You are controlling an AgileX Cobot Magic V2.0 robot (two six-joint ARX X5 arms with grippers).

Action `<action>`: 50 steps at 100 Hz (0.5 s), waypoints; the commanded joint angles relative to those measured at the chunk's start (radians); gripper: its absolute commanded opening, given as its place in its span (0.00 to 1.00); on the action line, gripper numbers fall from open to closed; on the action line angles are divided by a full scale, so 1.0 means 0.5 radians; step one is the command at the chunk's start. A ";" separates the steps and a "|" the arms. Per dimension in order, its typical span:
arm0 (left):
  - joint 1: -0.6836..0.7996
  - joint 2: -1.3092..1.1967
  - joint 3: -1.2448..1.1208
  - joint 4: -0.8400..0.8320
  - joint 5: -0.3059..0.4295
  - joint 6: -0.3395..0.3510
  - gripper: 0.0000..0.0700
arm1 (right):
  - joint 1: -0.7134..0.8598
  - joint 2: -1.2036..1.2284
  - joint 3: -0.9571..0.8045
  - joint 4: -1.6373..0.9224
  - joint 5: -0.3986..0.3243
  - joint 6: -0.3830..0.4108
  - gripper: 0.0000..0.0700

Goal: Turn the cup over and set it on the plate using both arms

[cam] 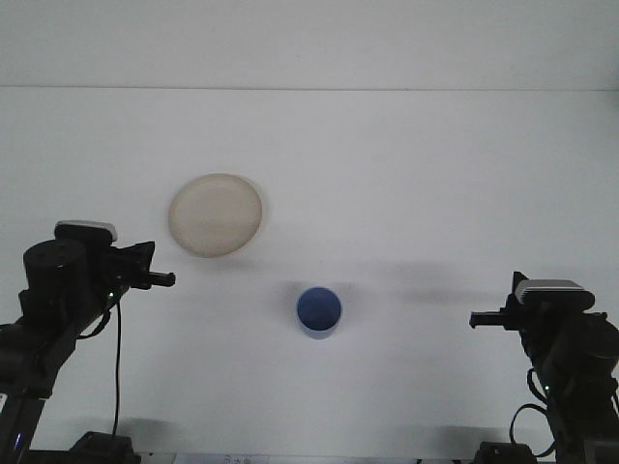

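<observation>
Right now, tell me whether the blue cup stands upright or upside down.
Upright. The blue cup stands on the table, apart from the plate; its round top face is an open mouth.

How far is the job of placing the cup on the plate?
Nothing looks done yet. The blue cup stands alone on the white table, apart from the cream plate, which holds nothing. The left gripper hangs beside the plate; the right gripper sits far from the cup. Grasping, flipping and placing are all left.
</observation>
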 commanded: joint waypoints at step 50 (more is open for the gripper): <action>-0.510 0.499 0.140 -0.066 0.249 0.035 0.66 | 0.003 0.006 0.011 0.019 0.001 0.026 0.00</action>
